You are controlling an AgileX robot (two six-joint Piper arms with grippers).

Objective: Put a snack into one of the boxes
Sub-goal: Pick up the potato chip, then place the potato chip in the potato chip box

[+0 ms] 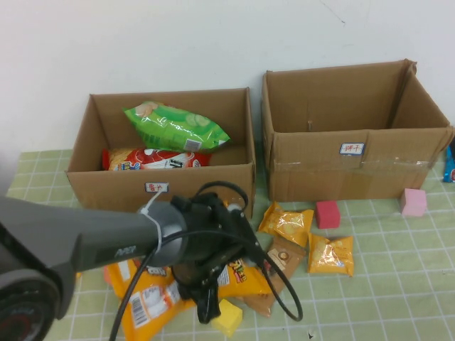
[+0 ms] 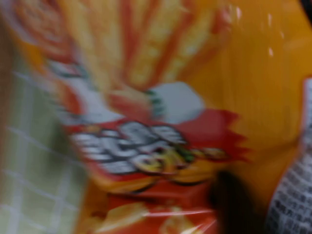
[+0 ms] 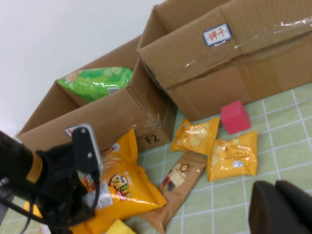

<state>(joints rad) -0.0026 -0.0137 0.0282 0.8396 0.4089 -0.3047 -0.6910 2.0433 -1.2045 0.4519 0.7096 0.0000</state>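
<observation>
A large orange chip bag [image 1: 153, 302] lies on the green mat in front of the left cardboard box [image 1: 160, 188]. My left gripper [image 1: 206, 309] points down right onto this bag, which fills the left wrist view [image 2: 195, 97], blurred and very close. The bag also shows in the right wrist view [image 3: 124, 187]. The left box holds a green snack bag [image 1: 174, 128] and a red-orange bag [image 1: 153, 159]. The right box [image 1: 355, 167] looks empty. My right gripper [image 3: 280, 209] is shut and empty above the mat on the right, out of the high view.
Two small yellow packets [image 1: 286, 224] [image 1: 331, 254] and a brown packet [image 1: 284, 259] lie by the boxes. A red cube [image 1: 328, 214], a pink cube [image 1: 413, 202] and a yellow block [image 1: 227, 317] sit on the mat. A blue item [image 1: 449, 167] shows at the right edge.
</observation>
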